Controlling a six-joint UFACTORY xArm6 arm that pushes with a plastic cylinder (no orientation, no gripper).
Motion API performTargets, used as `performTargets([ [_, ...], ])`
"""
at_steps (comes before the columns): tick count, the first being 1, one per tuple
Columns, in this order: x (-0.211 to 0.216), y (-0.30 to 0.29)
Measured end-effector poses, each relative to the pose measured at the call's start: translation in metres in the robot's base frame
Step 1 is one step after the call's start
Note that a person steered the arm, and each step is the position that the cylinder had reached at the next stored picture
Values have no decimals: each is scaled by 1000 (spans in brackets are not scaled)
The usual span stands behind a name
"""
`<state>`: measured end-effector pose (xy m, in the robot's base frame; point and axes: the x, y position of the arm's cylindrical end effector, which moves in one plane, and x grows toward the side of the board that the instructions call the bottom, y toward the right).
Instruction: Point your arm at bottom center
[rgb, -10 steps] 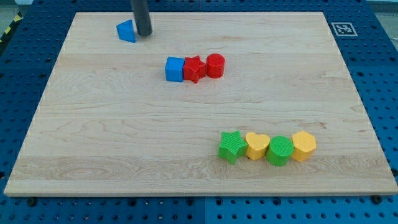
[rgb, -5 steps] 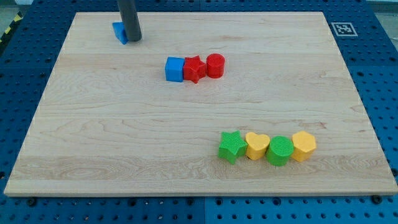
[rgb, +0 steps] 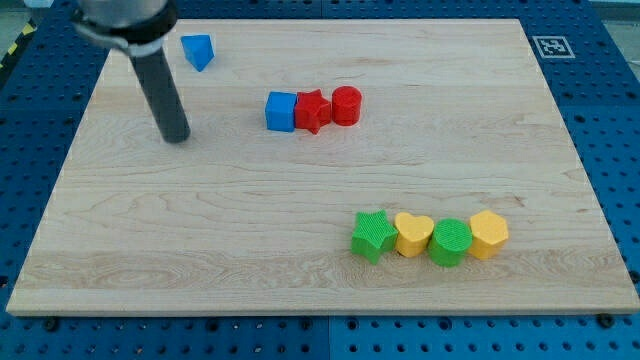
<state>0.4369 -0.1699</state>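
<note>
My tip (rgb: 176, 137) rests on the wooden board (rgb: 200, 250) in its upper left part, with the dark rod rising up and to the left. A blue wedge-shaped block (rgb: 198, 51) lies above and to the right of the tip, apart from it. A blue cube (rgb: 281, 110), a red star (rgb: 312, 110) and a red cylinder (rgb: 346, 105) stand in a touching row to the tip's right. A green star (rgb: 373, 235), a yellow heart (rgb: 413, 235), a green cylinder (rgb: 450, 242) and a yellow hexagon (rgb: 488, 234) form a row at the lower right.
A black-and-white marker tag (rgb: 552, 46) sits at the board's top right corner. Blue perforated table surface (rgb: 620, 150) surrounds the board on all sides.
My tip has moved from beside the blue wedge block down and to the left across the board. The blue wedge block shifted slightly to the left. The other blocks have not moved.
</note>
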Motion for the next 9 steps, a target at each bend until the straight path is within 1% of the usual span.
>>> performTargets([
  [1,31,46],
  [2,61,79],
  [3,103,82],
  [4,147,125],
  [5,163,200],
  [6,163,275],
  [7,156,302],
  [8,151,289],
  [9,171,276],
])
